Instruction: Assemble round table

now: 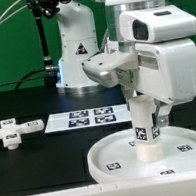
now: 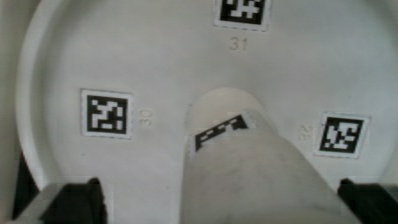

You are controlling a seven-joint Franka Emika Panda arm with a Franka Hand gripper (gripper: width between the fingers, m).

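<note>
The gripper (image 1: 142, 110) is closing around a short, white, tagged plastic cylindrical leg (image 1: 144, 132) upright, with the large rimmed white round disc (image 1: 102, 158) directly below.

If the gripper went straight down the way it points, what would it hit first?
Probably the round disc: the leg between the fingers points straight at it and seems to stand on it.

Bright, even light against dark surroundings; soft blur, heaviest in wrist view.
</note>
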